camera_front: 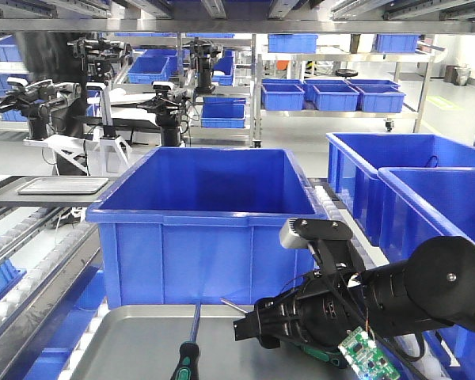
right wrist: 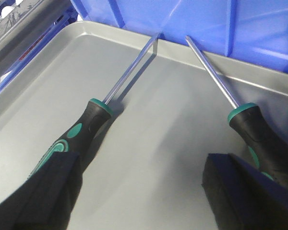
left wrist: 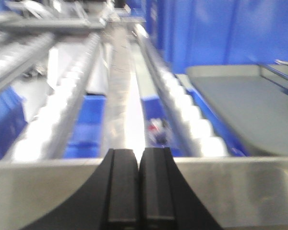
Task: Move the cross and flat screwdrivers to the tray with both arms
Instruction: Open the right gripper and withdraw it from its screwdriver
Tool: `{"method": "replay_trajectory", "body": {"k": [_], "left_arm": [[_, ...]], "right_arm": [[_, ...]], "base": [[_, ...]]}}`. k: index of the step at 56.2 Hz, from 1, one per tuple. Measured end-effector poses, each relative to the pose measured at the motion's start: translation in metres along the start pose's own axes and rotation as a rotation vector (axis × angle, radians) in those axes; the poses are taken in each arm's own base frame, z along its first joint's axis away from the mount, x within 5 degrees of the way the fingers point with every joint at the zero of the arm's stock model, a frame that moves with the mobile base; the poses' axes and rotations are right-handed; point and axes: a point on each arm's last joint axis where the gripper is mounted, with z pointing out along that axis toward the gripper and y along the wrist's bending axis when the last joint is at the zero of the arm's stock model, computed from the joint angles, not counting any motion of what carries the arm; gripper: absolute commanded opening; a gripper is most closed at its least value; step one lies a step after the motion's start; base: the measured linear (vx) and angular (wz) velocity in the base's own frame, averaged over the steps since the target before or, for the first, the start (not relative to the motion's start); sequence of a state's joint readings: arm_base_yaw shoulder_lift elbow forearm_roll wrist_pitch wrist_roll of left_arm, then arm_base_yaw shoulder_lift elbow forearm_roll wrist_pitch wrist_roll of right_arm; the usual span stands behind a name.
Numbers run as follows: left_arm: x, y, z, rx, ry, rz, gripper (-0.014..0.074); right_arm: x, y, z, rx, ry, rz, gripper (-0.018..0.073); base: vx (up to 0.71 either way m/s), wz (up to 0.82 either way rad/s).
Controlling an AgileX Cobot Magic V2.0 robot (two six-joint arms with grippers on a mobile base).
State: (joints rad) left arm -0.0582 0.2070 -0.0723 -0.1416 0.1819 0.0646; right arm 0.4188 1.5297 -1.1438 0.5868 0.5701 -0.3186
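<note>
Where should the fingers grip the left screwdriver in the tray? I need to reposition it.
Grip the left screwdriver by its thick black-and-green handle, not the thin shaft. It lies flat in the tray, tip toward the blue bin, so probably come from above with the fingers straddling the handle's width.

both screwdriver tips (right wrist: pixel 156 36) too small to tell.

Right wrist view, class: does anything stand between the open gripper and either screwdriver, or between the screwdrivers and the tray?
Nothing visible does. Both screwdrivers, left and right, already lie on the tray, their handles beside the right gripper fingers.
</note>
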Motion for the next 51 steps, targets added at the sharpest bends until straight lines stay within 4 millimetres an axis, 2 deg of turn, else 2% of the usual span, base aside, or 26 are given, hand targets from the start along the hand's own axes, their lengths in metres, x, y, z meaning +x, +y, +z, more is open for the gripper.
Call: {"method": "replay_trajectory", "body": {"k": [4,9,16,51], "left_arm": [[0.013,0.002,-0.003,-0.016,-0.061,-0.003,-0.0007],[0.019,0.003,-0.008,-0.017,-0.124,0.002,-0.0006],[0.017,0.003,-0.011,-0.015,-0.179,0.008,-0.0006],[0.017,0.003,-0.012,-0.016,-0.178,0.014,-0.0006]], "right_arm": [[0.000,0.000,0.000,0.000,0.000,0.000,0.0594],[0.000,0.000,0.000,0.000,0.000,0.000,0.0594],[0.000,0.000,0.000,-0.001,-0.001,0.001,0.0594],[0.000,0.000,0.000,-0.001,-0.001,0.001,0.0592]], "base": [[0.00,0.00],[0.00,0.00],[0.00,0.00],[0.00,0.00]]}}
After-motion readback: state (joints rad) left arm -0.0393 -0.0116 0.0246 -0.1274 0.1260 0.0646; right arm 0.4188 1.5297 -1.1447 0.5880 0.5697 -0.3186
